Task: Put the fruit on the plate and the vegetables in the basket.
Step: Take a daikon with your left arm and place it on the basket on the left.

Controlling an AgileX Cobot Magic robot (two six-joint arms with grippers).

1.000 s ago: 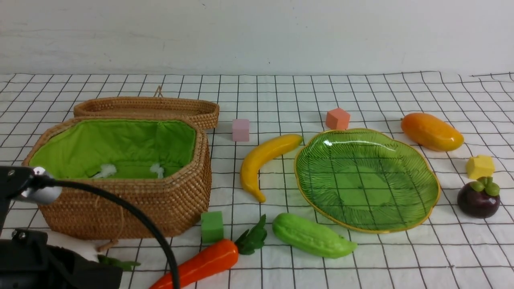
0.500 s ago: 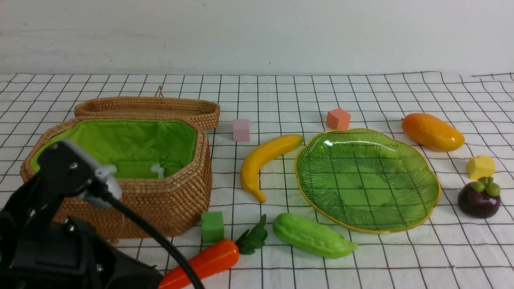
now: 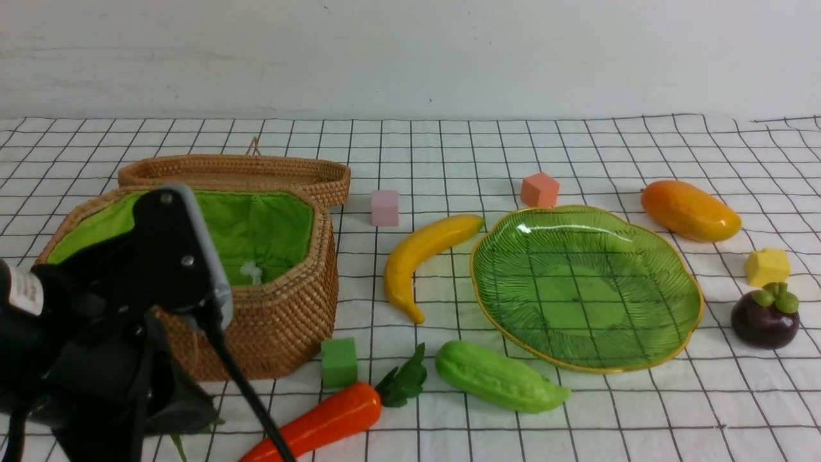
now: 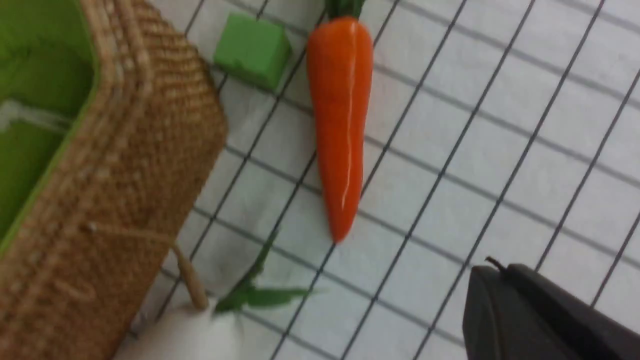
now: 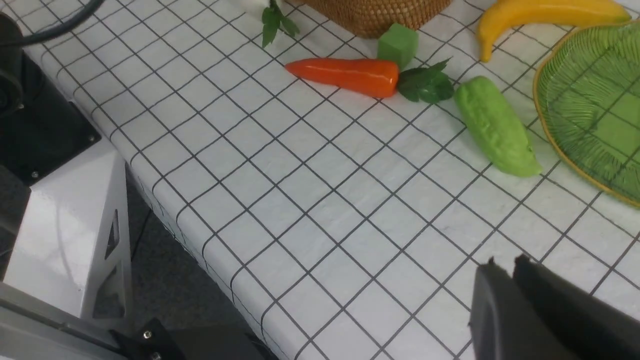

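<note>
The wicker basket (image 3: 276, 321) with green lining stands open at the left, and the green leaf-shaped plate (image 3: 587, 285) lies bare at the right. Banana (image 3: 420, 253), mango (image 3: 691, 210) and mangosteen (image 3: 765, 317) lie on the cloth around the plate. Carrot (image 3: 327, 420) and cucumber (image 3: 497, 375) lie at the front. The white radish (image 4: 185, 335) with its leaves rests against the basket's near wall. My left gripper (image 4: 492, 267) is shut and empty, over the cloth beside the carrot (image 4: 342, 120). My right gripper (image 5: 505, 262) is shut on nothing, near the table's front edge.
Foam cubes sit on the cloth: green (image 3: 338, 362), pink (image 3: 385, 207), orange (image 3: 539, 190), yellow (image 3: 767, 266). The basket lid (image 3: 237, 173) lies behind the basket. My left arm (image 3: 128, 308) covers the basket's front left. The table edge (image 5: 165, 200) drops off beside the robot base.
My left arm has swung up and to the right in front of the basket and now hides the radish in the front view. Nothing on the table has moved.
</note>
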